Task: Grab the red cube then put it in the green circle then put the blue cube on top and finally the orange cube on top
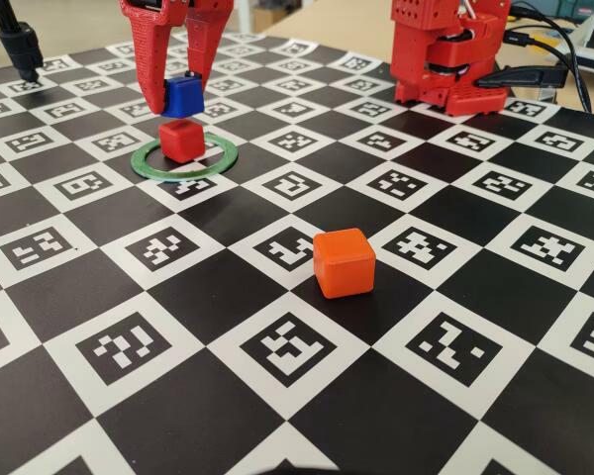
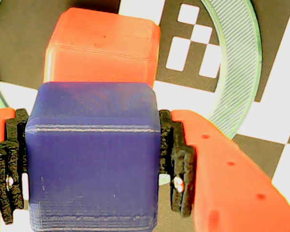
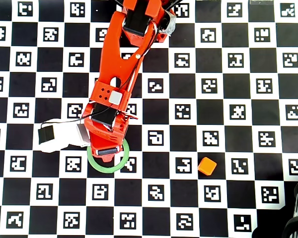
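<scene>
My gripper point(image 1: 185, 99) is shut on the blue cube point(image 1: 185, 96), which hangs directly over the red cube point(image 1: 181, 141). The red cube sits inside the green circle point(image 1: 148, 166) on the board. In the wrist view the blue cube point(image 2: 92, 159) fills the space between both black pads point(image 2: 179, 164), with the red cube point(image 2: 104, 48) just beyond it and the green circle point(image 2: 234, 63) curving around. Whether the two cubes touch is unclear. The orange cube point(image 1: 344, 262) lies alone nearer the front. In the overhead view, the arm hides both stacked cubes; the green circle point(image 3: 102, 169) and orange cube point(image 3: 207, 166) show.
The arm's red base point(image 1: 445, 59) stands at the back right with cables point(image 1: 554, 49) beside it. A black stand point(image 1: 20, 45) rises at the back left. The checkered marker board point(image 1: 129, 346) covers the table.
</scene>
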Robot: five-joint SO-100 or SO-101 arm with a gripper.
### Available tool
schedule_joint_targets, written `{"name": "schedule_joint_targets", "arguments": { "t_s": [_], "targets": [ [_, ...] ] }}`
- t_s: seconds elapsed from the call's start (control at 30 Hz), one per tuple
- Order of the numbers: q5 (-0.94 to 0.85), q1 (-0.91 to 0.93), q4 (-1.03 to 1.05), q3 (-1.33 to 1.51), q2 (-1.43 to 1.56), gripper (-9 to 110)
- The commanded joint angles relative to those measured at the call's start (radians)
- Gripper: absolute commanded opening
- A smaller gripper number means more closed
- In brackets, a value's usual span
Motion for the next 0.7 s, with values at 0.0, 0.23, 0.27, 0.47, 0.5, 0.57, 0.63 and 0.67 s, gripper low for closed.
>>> {"name": "schedule_joint_targets", "arguments": {
  "t_s": [0.0, 0.23, 0.27, 0.47, 0.5, 0.57, 0.63, 0.67],
  "targets": [
    [-0.006, 0.003, -0.018, -0.048, 0.126, 3],
    [-0.005, 0.009, -0.035, -0.048, 0.103, 3],
    [-0.005, 0.009, -0.037, -0.048, 0.101, 3],
    [0.005, 0.011, -0.038, -0.048, 0.089, 3],
    [0.008, 0.011, -0.038, -0.048, 0.089, 3],
    [0.017, 0.011, -0.032, -0.046, 0.089, 3],
    [0.028, 0.009, -0.023, -0.048, 0.087, 3],
    [0.034, 0.008, -0.02, -0.049, 0.087, 3]
  ]
}}
